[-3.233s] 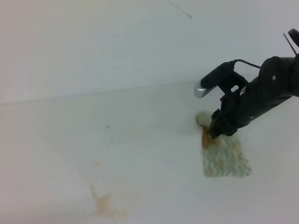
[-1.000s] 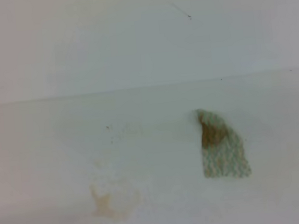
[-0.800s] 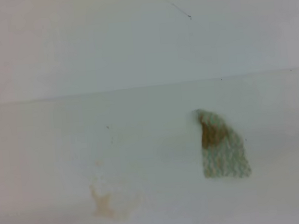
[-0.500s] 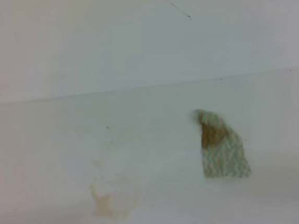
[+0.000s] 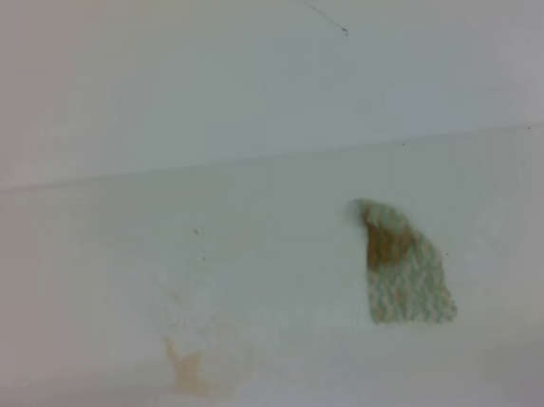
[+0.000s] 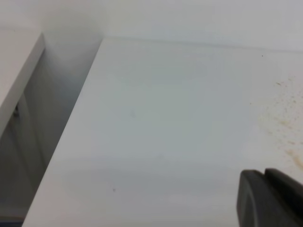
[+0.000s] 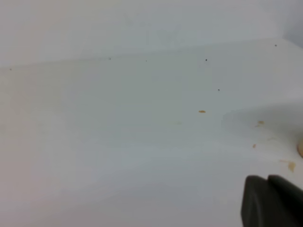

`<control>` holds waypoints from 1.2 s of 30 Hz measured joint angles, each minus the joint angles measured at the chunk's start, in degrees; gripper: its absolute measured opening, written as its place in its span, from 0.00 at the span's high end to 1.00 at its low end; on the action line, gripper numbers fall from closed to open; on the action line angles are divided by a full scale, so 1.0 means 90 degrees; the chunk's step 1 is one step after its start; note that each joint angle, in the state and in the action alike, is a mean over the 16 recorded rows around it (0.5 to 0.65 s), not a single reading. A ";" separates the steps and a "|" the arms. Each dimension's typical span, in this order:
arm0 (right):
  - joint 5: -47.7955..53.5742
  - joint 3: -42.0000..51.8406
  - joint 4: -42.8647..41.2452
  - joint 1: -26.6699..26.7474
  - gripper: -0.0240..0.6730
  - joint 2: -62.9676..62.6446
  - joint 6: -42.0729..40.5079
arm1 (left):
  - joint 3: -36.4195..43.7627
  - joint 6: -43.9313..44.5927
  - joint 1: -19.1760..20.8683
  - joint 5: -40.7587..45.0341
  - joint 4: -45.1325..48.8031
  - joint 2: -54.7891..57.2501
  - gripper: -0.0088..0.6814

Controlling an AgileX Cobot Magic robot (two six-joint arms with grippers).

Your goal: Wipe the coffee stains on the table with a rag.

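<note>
Rag (image 5: 404, 270) flat on table (image 5: 86, 258), apart from both grippers (image 7: 272, 201); jaws seemingly closed, empty.

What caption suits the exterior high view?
Stained rag lies alone on the white table, a faint tan smear nearby.

There is one bench (image 5: 86, 258), white. On it lies one rag (image 5: 407, 273), with one brown patch (image 5: 386, 243). One pale tan smear (image 5: 187, 373) is near the front edge. Two end effectors are seen, one left end effector (image 6: 270, 201) and one right end effector (image 7: 271, 201).
</note>
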 joint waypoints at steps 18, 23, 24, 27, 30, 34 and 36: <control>-0.0044 -0.0017 -0.0483 0.0026 0.96 0.0010 0.0611 | 0.0000 0.0000 0.0000 0.0000 0.0000 0.0000 0.99; -0.0050 -0.0005 -0.0487 0.0026 0.96 0.0019 0.0613 | 0.0000 0.0000 0.0000 0.0000 0.0000 0.0000 0.99; -0.0051 -0.0005 -0.0487 0.0024 0.96 0.0026 0.0613 | 0.0015 0.0000 0.0000 -0.0007 0.0000 -0.0011 0.99; -0.0053 -0.0005 -0.0488 0.0024 0.96 0.0031 0.0613 | 0.0060 0.0000 -0.0001 -0.0026 0.0000 -0.0043 0.99; -0.0054 0.0006 -0.0492 0.0024 0.96 0.0032 0.0613 | 0.0105 0.0000 -0.0002 -0.0046 0.0000 -0.0075 0.99; -0.0055 0.0006 -0.0496 0.0024 0.96 0.0032 0.0613 | 0.0134 0.0000 -0.0002 -0.0059 0.0000 -0.0086 0.99; -0.0056 0.0018 -0.0499 0.0024 0.96 0.0032 0.0613 | 0.0134 0.0000 -0.0003 -0.0059 0.0000 -0.0097 0.99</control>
